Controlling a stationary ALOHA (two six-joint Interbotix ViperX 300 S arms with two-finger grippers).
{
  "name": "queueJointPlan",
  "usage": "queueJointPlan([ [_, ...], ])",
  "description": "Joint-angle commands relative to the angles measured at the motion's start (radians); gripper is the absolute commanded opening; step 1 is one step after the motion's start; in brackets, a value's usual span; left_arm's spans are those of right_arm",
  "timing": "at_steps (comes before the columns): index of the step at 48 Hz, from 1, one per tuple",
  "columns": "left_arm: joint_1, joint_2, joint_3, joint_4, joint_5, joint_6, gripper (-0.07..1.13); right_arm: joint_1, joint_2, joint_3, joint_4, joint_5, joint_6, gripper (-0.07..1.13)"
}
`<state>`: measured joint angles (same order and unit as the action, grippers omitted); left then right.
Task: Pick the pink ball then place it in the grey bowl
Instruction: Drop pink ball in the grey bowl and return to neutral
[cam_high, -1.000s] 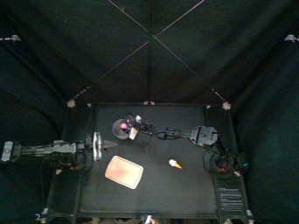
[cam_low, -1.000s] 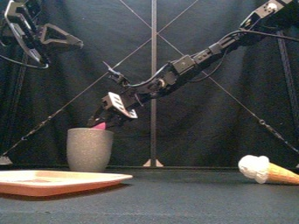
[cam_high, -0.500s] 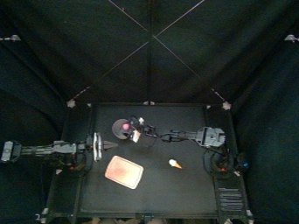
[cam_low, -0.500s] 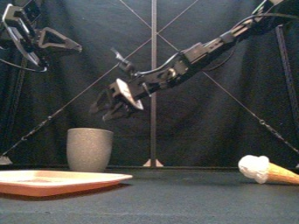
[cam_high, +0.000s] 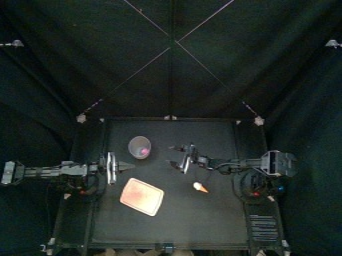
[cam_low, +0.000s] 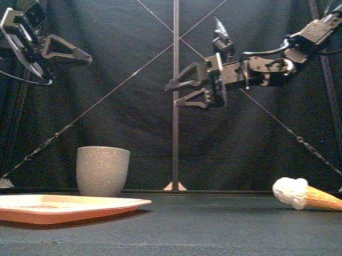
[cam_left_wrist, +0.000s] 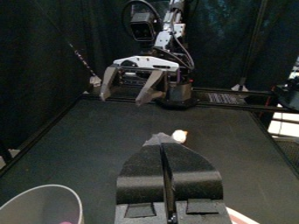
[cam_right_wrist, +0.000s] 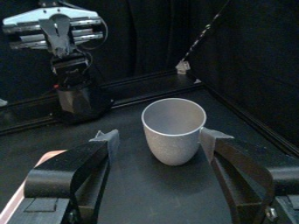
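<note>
The tall grey speckled cup (cam_high: 140, 148) stands at the table's back left, and the top view shows pink inside it, the pink ball (cam_high: 140, 149). Seen level from the front, the cup (cam_low: 103, 170) hides its contents. My right gripper (cam_low: 201, 85) hangs open and empty, high above the table and to the right of the cup; in its own view the cup (cam_right_wrist: 173, 129) stands between and beyond the spread jaws. My left gripper (cam_left_wrist: 172, 179) rests shut at the table's left side (cam_high: 107, 168).
A flat pink tray (cam_high: 142, 196) lies at the front left of the table. A toy ice-cream cone (cam_high: 202, 187) lies on its side at the front right, also in the front view (cam_low: 305, 193).
The right gripper held the pink ball over the cup, let it go, then rose and drew back to the right with open jaws. The left arm has not moved.
</note>
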<state>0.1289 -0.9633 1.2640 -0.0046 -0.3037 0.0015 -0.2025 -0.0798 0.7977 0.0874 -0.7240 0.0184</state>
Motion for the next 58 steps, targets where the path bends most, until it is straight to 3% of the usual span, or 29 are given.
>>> queueJointPlan([
  [1, -0.002, 0.002, -0.014, 0.000, -0.009, 0.000, 0.00, 0.026, -0.063, 0.058, 0.011, -0.046, -0.002, 1.04],
  [29, -0.005, 0.003, 0.040, -0.017, -0.066, -0.003, 0.00, 0.104, -0.083, 0.120, 0.008, -0.046, -0.002, 1.04],
  [58, 0.002, 0.002, 0.069, -0.061, -0.066, -0.003, 0.00, 0.110, -0.106, 0.110, 0.020, -0.046, 0.000, 1.04],
])
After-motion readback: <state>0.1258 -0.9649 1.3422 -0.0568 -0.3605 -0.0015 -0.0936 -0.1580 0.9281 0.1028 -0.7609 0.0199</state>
